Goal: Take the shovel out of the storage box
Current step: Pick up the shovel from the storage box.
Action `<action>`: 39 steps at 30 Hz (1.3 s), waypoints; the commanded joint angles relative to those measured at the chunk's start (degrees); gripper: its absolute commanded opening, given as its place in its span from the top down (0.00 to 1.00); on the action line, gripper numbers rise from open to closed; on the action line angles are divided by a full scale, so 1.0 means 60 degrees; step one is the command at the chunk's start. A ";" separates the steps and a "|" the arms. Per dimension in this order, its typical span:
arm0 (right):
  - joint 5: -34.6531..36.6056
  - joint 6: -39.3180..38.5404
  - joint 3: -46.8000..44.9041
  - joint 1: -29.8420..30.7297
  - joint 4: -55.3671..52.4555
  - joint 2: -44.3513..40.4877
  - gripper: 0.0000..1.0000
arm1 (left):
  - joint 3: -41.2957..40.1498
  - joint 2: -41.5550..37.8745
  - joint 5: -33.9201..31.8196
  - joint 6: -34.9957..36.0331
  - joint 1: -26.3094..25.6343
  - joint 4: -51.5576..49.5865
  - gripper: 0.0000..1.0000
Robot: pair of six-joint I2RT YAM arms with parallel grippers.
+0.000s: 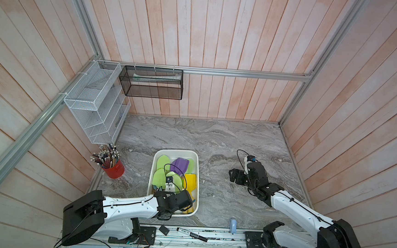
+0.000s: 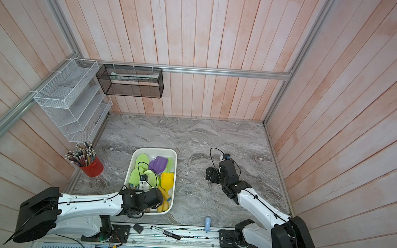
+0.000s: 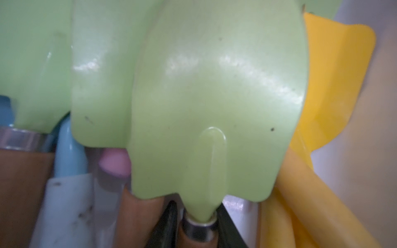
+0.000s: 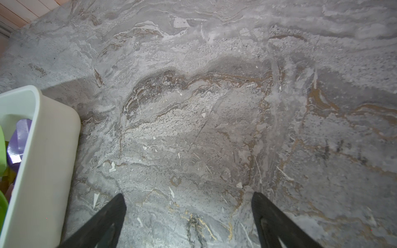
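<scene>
storage box (image 1: 176, 150) on counter (image 1: 227, 136) near front edge, left of centre; open counter behind it and to its right. Inside: 3 green blades (image 3: 103, 85) in left wrist view, 1 purple scoop (image 1: 180, 164), 1 yellow scoop (image 1: 190, 181). left gripper (image 3: 196, 206) clamped on green shovel (image 3: 214, 107) neck, inside box. right gripper (image 4: 188, 194) spread wide, holding nothing, over counter beside box. 1 red cup (image 1: 115, 170) at left edge

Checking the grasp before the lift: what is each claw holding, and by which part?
The left claw grips the pale green shovel at the metal collar where blade meets handle. The right claw is open, holding nothing.
</scene>
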 commanded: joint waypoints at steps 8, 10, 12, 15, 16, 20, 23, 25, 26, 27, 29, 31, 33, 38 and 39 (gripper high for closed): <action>-0.0047 0.0093 -0.0058 0.0072 0.0034 -0.0106 0.07 | 0.0065 -0.0570 0.0087 0.0948 0.0088 0.0498 0.86; -0.0042 0.0084 -0.0026 0.0077 0.0034 -0.0180 0.07 | 0.0260 -0.0773 0.0158 0.1074 0.0115 0.0348 0.88; -0.0045 0.0069 -0.0005 0.0077 0.0047 -0.0252 0.07 | 0.0517 -0.1008 0.0201 0.1205 0.0164 0.0155 0.88; -0.0051 0.0055 0.0070 0.0099 0.0063 -0.0375 0.07 | 0.0863 -0.1375 0.0492 0.1638 0.0513 0.0091 0.87; -0.0113 0.0041 0.0105 0.0091 0.0083 -0.0432 0.07 | 0.0971 -0.1540 0.0720 0.1848 0.0748 0.0171 0.88; -0.0593 -0.0053 0.0234 0.0092 0.0295 -0.0726 0.07 | 0.0977 -0.2189 0.2579 0.3005 0.2548 0.1331 0.87; -0.1452 -0.0047 0.0341 0.0091 0.0686 -0.1004 0.07 | 0.0955 -0.2385 0.4483 0.3731 0.3990 0.2519 0.88; -0.2281 0.0114 0.0384 0.0092 0.1192 -0.1212 0.07 | 0.1055 -0.2191 0.5912 0.4086 0.5083 0.3297 0.88; -0.2627 0.0226 0.0404 0.0091 0.1384 -0.1274 0.07 | 0.1112 -0.2015 0.6607 0.4200 0.5547 0.3675 0.88; -0.2960 0.0364 0.0400 0.0092 0.1639 -0.1359 0.07 | 0.1196 -0.1849 0.7195 0.4281 0.5850 0.3998 0.87; -0.3809 0.0819 0.0403 0.0091 0.2288 -0.1438 0.07 | 0.1296 -0.1492 0.8383 0.4347 0.6459 0.4859 0.88; -0.4801 0.1436 0.0366 0.0092 0.3198 -0.1278 0.07 | 0.1344 -0.1094 0.9462 0.4232 0.6864 0.5824 0.87; -0.5671 0.2093 0.0300 0.0105 0.4109 -0.0996 0.08 | 0.1349 -0.0751 1.0243 0.4013 0.7143 0.6700 0.88; -0.6752 0.3297 0.0132 0.0403 0.6337 -0.0096 0.09 | 0.1045 -0.0194 1.1639 0.3037 0.7600 0.9043 0.88; -0.6804 0.3341 0.0199 0.0524 0.6493 0.0063 0.09 | 0.1037 -0.0089 1.1758 0.2921 0.7624 0.9300 0.88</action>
